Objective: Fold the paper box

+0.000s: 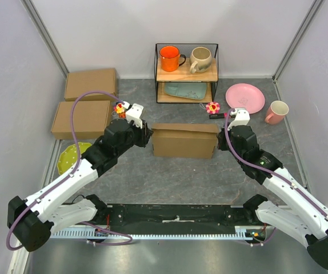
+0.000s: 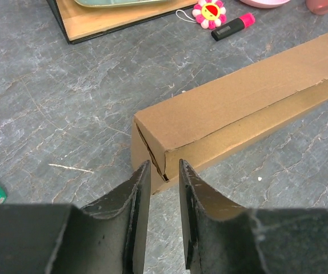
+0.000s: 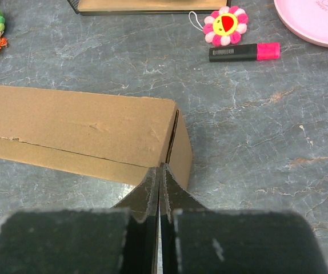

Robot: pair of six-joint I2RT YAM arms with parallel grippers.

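Top view first: your paper box (image 1: 185, 141) is folded up into a closed shallow box and stands upright on its long edge on the grey table (image 1: 152, 182), pretty much dead centre, between the two arms. The left gripper (image 1: 147, 136) is right at its left end and the right gripper (image 1: 220, 142) is right at its right end. The two other cardboard boxes (image 1: 84, 103) sit well off at the back left, near the green plate (image 1: 72, 155). Behind the paper box there's the wire shelf (image 1: 187, 74) with an orange mug (image 1: 171, 58) and a beige mug (image 1: 200, 59) on top and a teal plate (image 1: 185, 89) underneath. The pink plate (image 1: 245, 97) and pink mug (image 1: 276, 112) are back right, and the flower toy (image 1: 213, 107) and marker (image 1: 215, 116) lie just behind the box's right end.

Left wrist view: your fingers (image 2: 135, 194) are parted with a clear gap, so that one's released and not gripping anything. The box's near end corner sits right at the gap between the tips, and you can see a slit along that end.

Right wrist view: the fingers (image 3: 147, 188) are clenched tight together with nothing between them. The tips sit right up against the box's end corner. The box runs off to the left across the frame.
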